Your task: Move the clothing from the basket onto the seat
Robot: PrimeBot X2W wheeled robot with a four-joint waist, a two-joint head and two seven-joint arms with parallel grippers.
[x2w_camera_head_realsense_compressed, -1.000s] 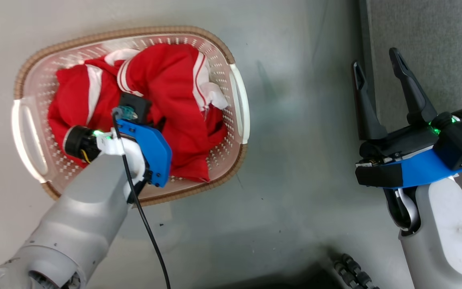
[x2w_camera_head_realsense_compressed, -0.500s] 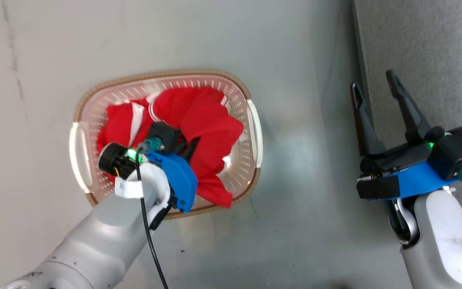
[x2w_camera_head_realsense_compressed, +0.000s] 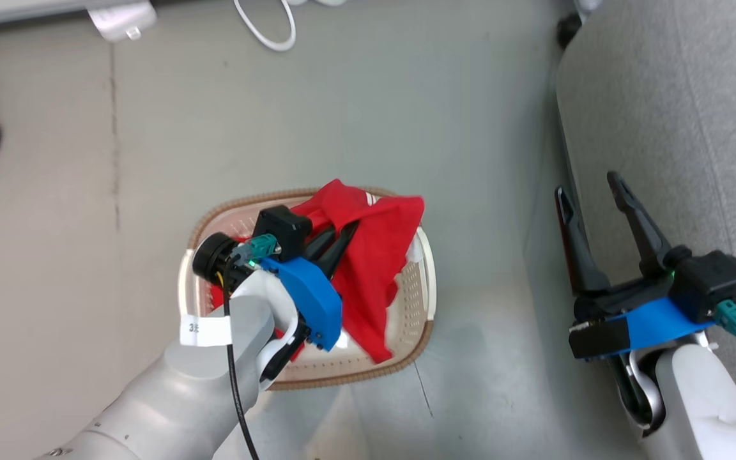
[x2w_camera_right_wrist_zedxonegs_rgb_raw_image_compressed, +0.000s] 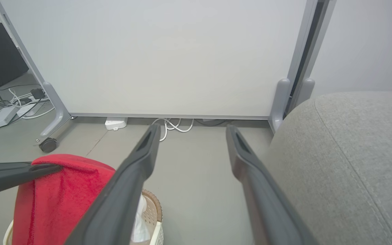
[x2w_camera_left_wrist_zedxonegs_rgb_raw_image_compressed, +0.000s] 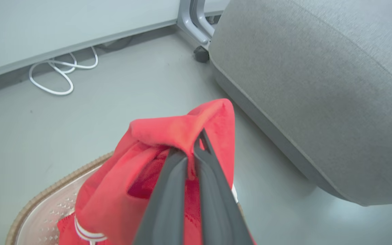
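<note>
Lab or office-type room: bare grey floor [x2w_camera_head_realsense_compressed: 342, 115], big partition panel [x2w_camera_right_wrist_zedxonegs_rgb_raw_image_compressed: 155, 58] on casters [x2w_camera_right_wrist_zedxonegs_rgb_raw_image_compressed: 48, 145], loose white cables [x2w_camera_right_wrist_zedxonegs_rgb_raw_image_compressed: 174, 126], grey upholstered seat [x2w_camera_right_wrist_zedxonegs_rgb_raw_image_compressed: 352, 153].

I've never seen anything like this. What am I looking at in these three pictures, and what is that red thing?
This is a wheeled robot with two arms, each ending in a two-fingered pincer. One picture looks down from its head. The other two come from cameras on its wrists, looking along the fingers. The left pincer is shut on a red garment and holds it above a cream basket on the grey floor. The right pincer is open and holds nothing, near the grey seat.
</note>
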